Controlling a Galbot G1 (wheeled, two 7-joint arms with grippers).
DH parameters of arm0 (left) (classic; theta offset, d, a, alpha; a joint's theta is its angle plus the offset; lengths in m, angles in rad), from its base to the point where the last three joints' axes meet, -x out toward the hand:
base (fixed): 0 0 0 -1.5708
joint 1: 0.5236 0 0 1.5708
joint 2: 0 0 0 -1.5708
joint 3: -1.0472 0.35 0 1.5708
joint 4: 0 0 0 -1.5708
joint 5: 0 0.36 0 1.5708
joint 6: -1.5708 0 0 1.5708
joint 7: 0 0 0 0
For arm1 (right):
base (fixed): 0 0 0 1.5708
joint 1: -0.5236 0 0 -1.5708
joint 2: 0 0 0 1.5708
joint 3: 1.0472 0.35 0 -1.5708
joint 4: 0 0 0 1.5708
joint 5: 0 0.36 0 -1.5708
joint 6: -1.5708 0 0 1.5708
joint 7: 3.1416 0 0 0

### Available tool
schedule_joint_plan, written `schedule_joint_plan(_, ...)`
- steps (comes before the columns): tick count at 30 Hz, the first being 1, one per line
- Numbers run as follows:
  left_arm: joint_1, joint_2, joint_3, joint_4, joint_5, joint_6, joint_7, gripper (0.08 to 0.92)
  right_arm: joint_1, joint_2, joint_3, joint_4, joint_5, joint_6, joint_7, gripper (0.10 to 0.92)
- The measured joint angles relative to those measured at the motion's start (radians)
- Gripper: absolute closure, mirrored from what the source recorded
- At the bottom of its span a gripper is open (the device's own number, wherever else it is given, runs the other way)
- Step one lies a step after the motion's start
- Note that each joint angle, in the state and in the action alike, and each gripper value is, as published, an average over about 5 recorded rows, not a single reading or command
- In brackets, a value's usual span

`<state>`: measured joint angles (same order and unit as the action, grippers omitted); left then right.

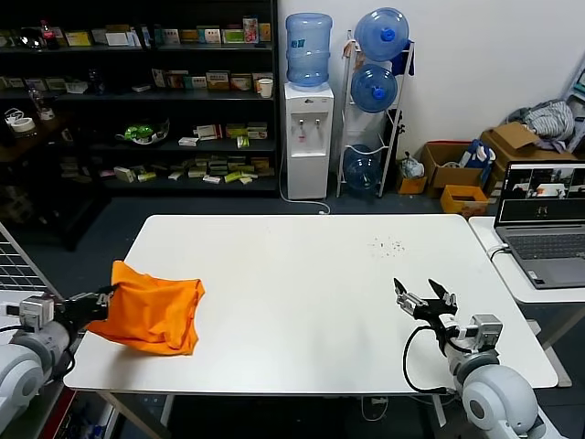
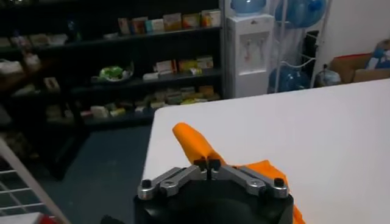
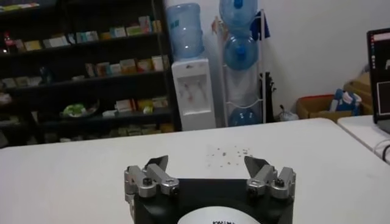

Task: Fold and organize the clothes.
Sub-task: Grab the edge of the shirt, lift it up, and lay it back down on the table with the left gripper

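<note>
The orange T-shirt (image 1: 151, 306) lies bunched in a loose heap on the left part of the white bench (image 1: 302, 293), close to the near edge, with one corner lifted off the surface. That raised corner is clamped in the left gripper (image 1: 108, 294), which sits at the bench's left edge with its fingers pressed together on the fabric. In the left wrist view the T-shirt (image 2: 195, 143) rises as a peak straight out of the left gripper (image 2: 207, 163) and spreads away behind it.

Well apart, near the bench's right front, the right gripper (image 1: 424, 297) hovers over bare surface with its fingers spread and nothing between them; the right wrist view shows the same right gripper (image 3: 210, 165) apart. A laptop (image 1: 541, 224) stands on a side table to the right.
</note>
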<state>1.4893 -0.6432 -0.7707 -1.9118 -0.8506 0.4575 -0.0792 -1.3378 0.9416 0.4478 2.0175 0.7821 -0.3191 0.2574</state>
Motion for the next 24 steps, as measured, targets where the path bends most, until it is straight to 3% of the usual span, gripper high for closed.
schedule_joint_plan(8, -0.005, 0.039, -0.023, 0.032, 0.03, -0.015, 0.007, 0.91, -0.007, 0.015, 0.006, 0.017, -0.022, 0.001, 0.0, 0.203)
schedule_joint_plan(15, -0.019, 0.034, 0.038, -0.003, 0.004, -0.022, -0.024, 0.91, -0.026, 0.03, 0.026, 0.032, -0.04, 0.0, 0.006, 0.203)
schedule_joint_plan(20, -0.079, -0.026, 0.182, -0.075, -0.117, -0.021, -0.114, 0.91, -0.052, 0.045, 0.051, 0.045, -0.044, -0.008, 0.016, 0.203)
schedule_joint_plan(24, -0.194, -0.129, 0.378, -0.09, -0.216, -0.021, -0.201, 0.91, -0.086, 0.061, 0.087, 0.061, -0.045, -0.016, 0.025, 0.203)
